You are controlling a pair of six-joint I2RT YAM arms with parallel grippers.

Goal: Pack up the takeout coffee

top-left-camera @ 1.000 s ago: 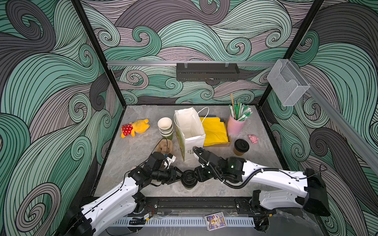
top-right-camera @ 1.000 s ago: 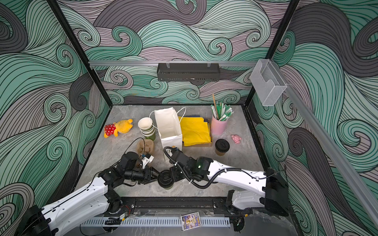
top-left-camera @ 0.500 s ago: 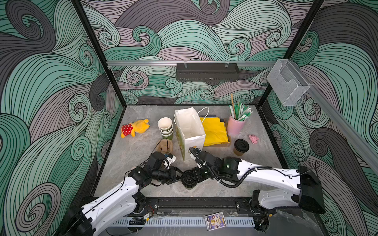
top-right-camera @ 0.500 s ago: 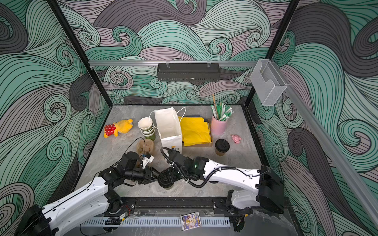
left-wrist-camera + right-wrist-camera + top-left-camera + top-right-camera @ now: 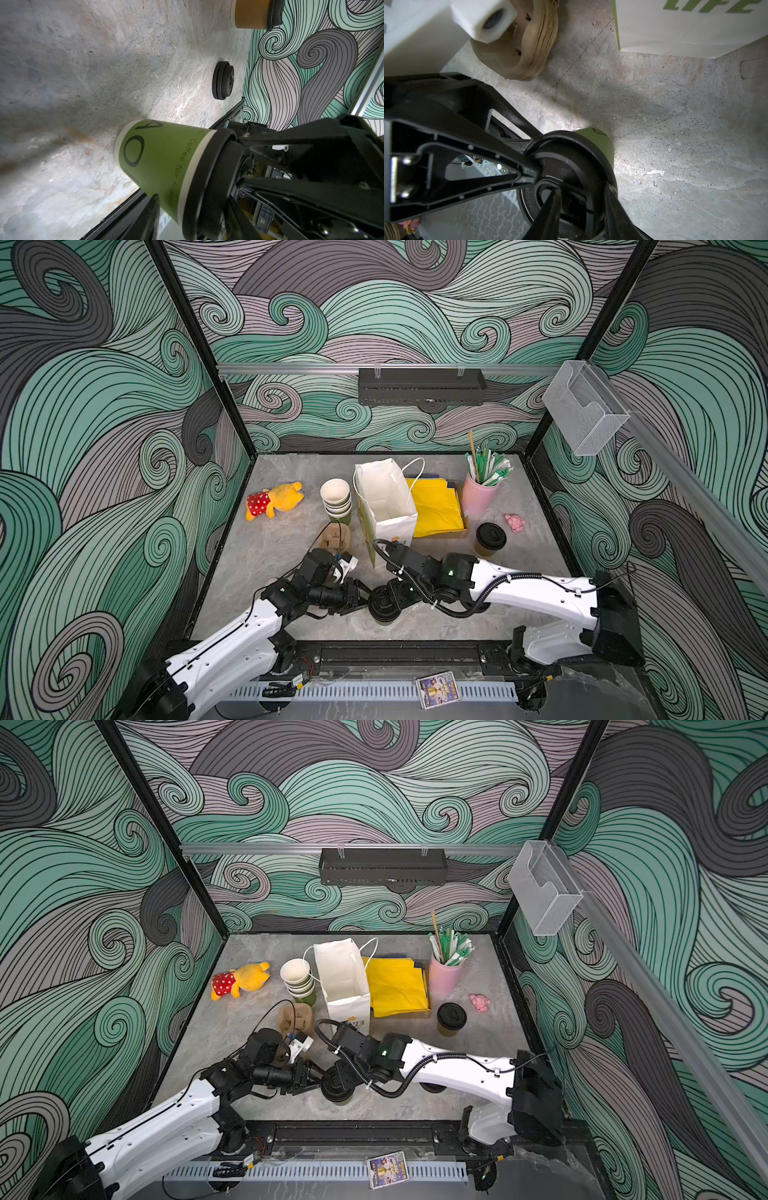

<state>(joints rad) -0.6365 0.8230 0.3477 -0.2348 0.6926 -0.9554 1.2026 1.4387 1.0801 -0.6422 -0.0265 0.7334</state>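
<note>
Standing upright near the front edge of the surface (image 5: 270, 556), the green cup (image 5: 380, 606) wears a black sip lid and sits between the two tools. The left tool (image 5: 360, 598) comes at it from the side, roughly half spread and not yet closed on the cup's body. In the left wrist view one finger (image 5: 152, 207) lies against the green paper wall just below the lid. The right tool (image 5: 392, 600) reaches in from the right and bears on the lid from above. In the right wrist view its fingers (image 5: 550, 209) stand a little apart on the lid's top, and I cannot tell whether they pinch any part of it. The tan cup (image 5: 490, 537), also lidded, stands upright well apart on the right, just in front of the yellow paper (image 5: 436, 506). The white paper bag (image 5: 390, 526) stands open behind the tools. A loose black lid (image 5: 223, 83) lies on the surface, clear of both cups.
</note>
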